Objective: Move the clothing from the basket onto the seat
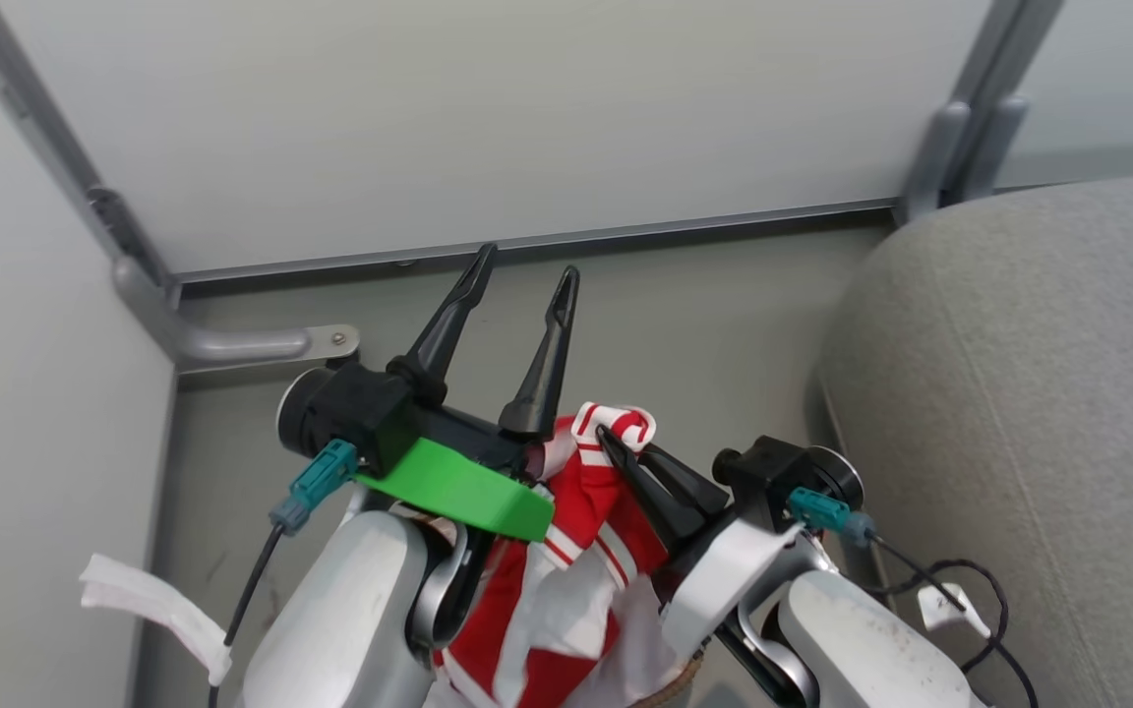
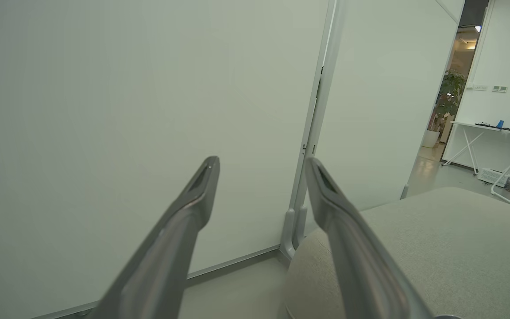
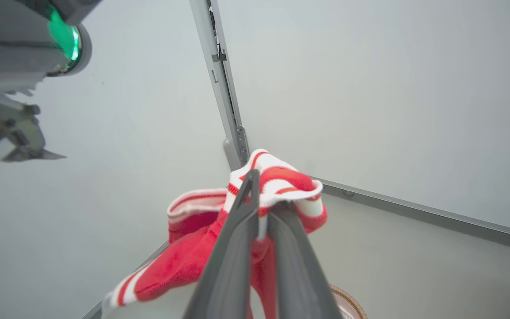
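At lower left of the head view, the left hand (image 1: pixel 527 264) holds nothing, its two dark fingers spread wide and pointing toward the white wall panel (image 1: pixel 488 108). Just to its right, the right hand (image 1: pixel 626 447) is pinched tight on a striped edge of the red and white clothing (image 1: pixel 586 492), which hangs above the brown-rimmed basket (image 1: pixel 673 691) at the bottom edge. Farther right lies the grey seat (image 1: pixel 1029 393), apart from the clothing.
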You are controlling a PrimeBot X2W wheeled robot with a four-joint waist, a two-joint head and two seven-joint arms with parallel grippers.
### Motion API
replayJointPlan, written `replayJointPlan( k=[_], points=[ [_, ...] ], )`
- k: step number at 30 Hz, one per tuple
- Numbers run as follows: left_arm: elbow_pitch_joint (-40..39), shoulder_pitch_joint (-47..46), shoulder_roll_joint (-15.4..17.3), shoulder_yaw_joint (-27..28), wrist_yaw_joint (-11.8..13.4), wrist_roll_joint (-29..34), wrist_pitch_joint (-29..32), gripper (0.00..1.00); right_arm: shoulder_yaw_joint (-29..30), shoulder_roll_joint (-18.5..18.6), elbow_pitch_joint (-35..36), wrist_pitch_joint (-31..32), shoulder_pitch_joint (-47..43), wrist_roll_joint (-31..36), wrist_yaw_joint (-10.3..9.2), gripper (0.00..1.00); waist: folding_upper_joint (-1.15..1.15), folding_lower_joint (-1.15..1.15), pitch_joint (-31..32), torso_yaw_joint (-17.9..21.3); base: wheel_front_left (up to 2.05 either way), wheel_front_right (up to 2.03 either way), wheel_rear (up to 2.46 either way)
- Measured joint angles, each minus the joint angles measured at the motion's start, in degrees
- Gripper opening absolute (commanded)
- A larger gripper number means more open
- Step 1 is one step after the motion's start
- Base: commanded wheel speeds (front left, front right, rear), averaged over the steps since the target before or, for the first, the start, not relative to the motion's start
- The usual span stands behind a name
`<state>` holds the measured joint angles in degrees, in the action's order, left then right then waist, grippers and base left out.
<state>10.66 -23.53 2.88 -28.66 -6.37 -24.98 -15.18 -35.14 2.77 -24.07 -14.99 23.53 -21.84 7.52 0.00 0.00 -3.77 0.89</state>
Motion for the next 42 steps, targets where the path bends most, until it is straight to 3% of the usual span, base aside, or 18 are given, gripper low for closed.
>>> replayJointPlan(
  k=[16,21,24,30,34,42],
  points=[
    [2.4,6.12,-0.03,7.1,-0.96,4.48,0.01,1.0,7.06,0.12,10.92,0.0,-6.88,4.28,0.0,0.0,0.0,0.0,-0.73,17.98,0.0,0.0,0.0],
    [2.22,6.88,-0.07,6.53,-1.01,4.46,0.0,1.0,8.89,0.12,12.81,0.0,-8.09,5.65,0.0,0.0,0.0,0.0,-0.96,23.41,0.0,0.0,0.0],
    [2.05,7.08,-0.14,4.09,-1.02,4.47,0.01,1.0,13.0,0.13,15.17,-0.01,-9.26,7.42,0.0,0.0,0.0,0.0,-1.35,27.11,0.0,0.0,0.0],
    [2.83,6.08,-0.15,1.03,-1.02,4.47,0.0,1.0,18.93,0.67,19.67,0.0,-10.35,10.73,0.0,0.0,0.0,0.0,-3.54,29.74,0.0,0.0,0.0],
    [3.21,5.27,0.21,-0.64,-1.02,4.56,0.01,1.0,21.84,4.47,22.16,0.0,-7.69,13.95,0.0,0.0,0.0,0.0,-5.57,30.42,0.0,0.0,0.0],
    [1.78,3.4,3.05,-1.44,-1.02,5.08,0.0,1.0,24.96,13.77,20.42,-0.01,11.33,17.25,0.01,0.0,0.0,0.0,-10.79,30.99,0.0,0.0,0.0]
  ],
)
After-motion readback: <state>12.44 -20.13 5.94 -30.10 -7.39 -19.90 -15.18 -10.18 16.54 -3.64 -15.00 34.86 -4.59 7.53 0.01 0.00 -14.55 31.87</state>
